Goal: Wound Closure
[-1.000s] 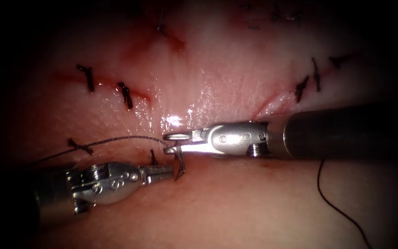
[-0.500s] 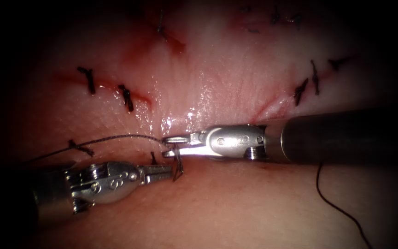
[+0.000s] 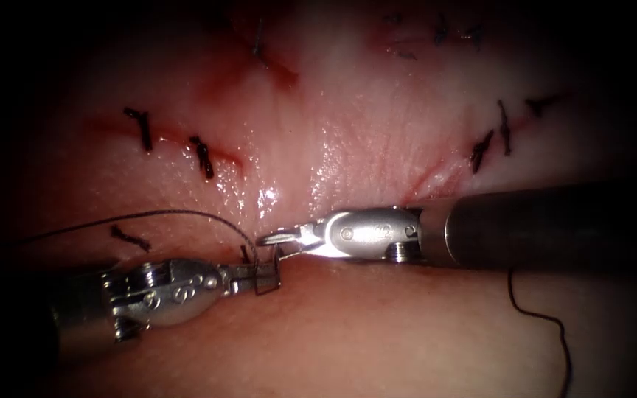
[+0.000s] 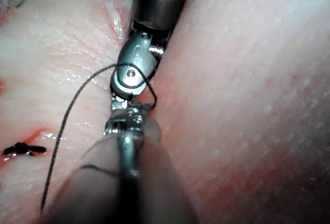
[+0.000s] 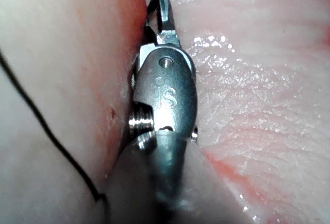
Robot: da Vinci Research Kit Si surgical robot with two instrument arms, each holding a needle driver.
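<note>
Holding the thread in the left tool [image 3: 259, 276], jaws shut on it, as far as can be judged. Sitting just below the right tool [image 3: 278, 242] and almost touching it, at the fold of tissue [image 3: 377, 147] near the middle of the endoscope view. Seemingly clear of the tissue, though cannot tell for certain.

Parted only a little at the right tool's jaws, with nothing seen between them.

Trailing from the left tool's jaws: thread [image 3: 149, 214], arching up and away to the left over 1 of the finished stitches [image 3: 202, 155]. In the left wrist view, draped across the right tool [image 4: 121, 98] and running down past the left tool [image 4: 129, 115]. Also a 2nd run of thread [image 3: 540, 317] lying slack under the right shaft, seen again in the right wrist view [image 5: 46, 131].

Risks, as judgement: snagging the thread on the right tool's wrist, given how it lies over that tool; scraping tissue with the 2 tools this close together.

Bent thread at the left jaws: roughly up-down in the endoscope view, across the left tool's line.
</note>
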